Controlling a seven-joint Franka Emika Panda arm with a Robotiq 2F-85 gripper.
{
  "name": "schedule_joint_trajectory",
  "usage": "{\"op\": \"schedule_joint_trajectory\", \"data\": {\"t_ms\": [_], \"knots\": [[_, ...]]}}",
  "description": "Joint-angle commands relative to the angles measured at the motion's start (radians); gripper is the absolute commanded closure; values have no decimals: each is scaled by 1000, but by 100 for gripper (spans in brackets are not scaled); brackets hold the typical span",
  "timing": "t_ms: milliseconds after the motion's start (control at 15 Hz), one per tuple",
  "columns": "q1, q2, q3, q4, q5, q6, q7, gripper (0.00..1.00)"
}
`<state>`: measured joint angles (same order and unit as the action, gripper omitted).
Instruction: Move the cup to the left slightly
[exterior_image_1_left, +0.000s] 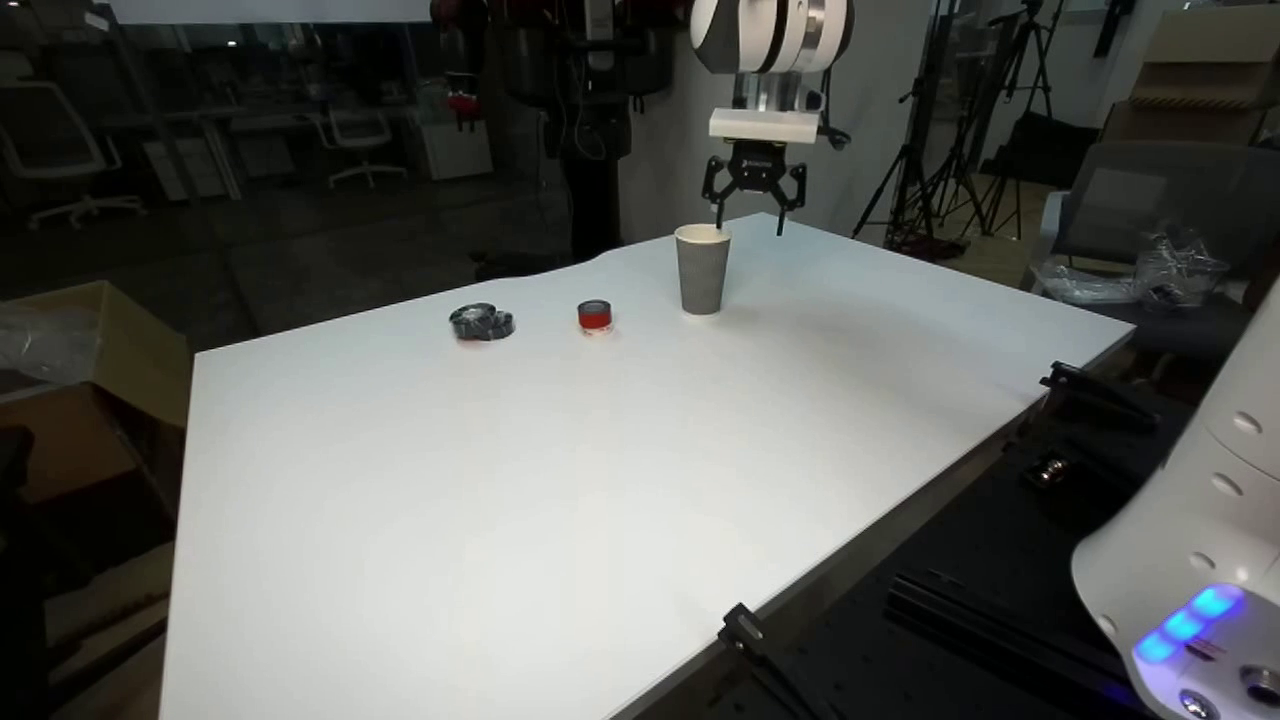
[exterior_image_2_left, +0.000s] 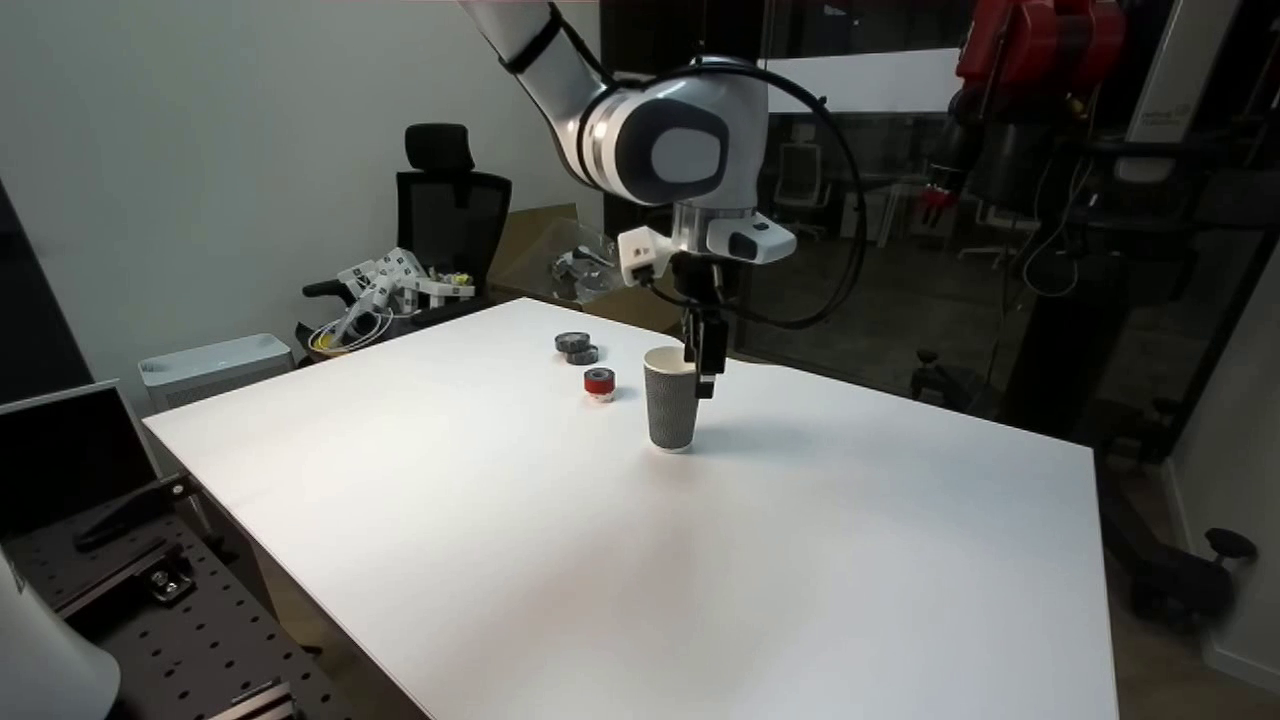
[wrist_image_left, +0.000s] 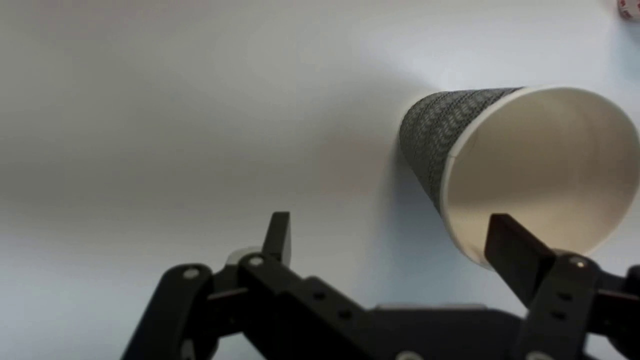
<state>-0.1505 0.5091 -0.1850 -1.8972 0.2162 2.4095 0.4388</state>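
The cup (exterior_image_1_left: 702, 275) is a grey-brown ribbed paper cup with a pale rim, standing upright on the white table. It also shows in an exterior view (exterior_image_2_left: 669, 408) and at the right of the wrist view (wrist_image_left: 434, 127). My gripper (exterior_image_1_left: 750, 231) is open, pointing down beside the cup at about rim height; it also shows in an exterior view (exterior_image_2_left: 704, 388). In the wrist view the gripper (wrist_image_left: 390, 217) has its right finger overlapping the cup's mouth and its left finger over bare table. Nothing is between the fingers. I cannot tell whether the finger touches the rim.
A small red and dark roll (exterior_image_1_left: 594, 316) stands near the cup, and dark round rolls (exterior_image_1_left: 482, 322) lie beyond it. Both show in both exterior views. The white table (exterior_image_1_left: 450, 500) has its far edge close behind the cup. Black clamps (exterior_image_1_left: 742, 630) sit at the table's near edge.
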Motion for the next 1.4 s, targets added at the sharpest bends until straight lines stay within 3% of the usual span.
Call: {"op": "schedule_joint_trajectory", "data": {"t_ms": [0, 267, 733, 867, 1333], "knots": [[23, 60, 3, 114, -22, -59, 16, 0], [44, 87, 10, 159, -24, -76, 15, 0], [35, 79, 10, 121, -5, -57, 5, 0], [33, 79, 8, 116, -6, -48, 5, 27], [34, 95, 6, 121, -8, -50, 10, 77]]}}
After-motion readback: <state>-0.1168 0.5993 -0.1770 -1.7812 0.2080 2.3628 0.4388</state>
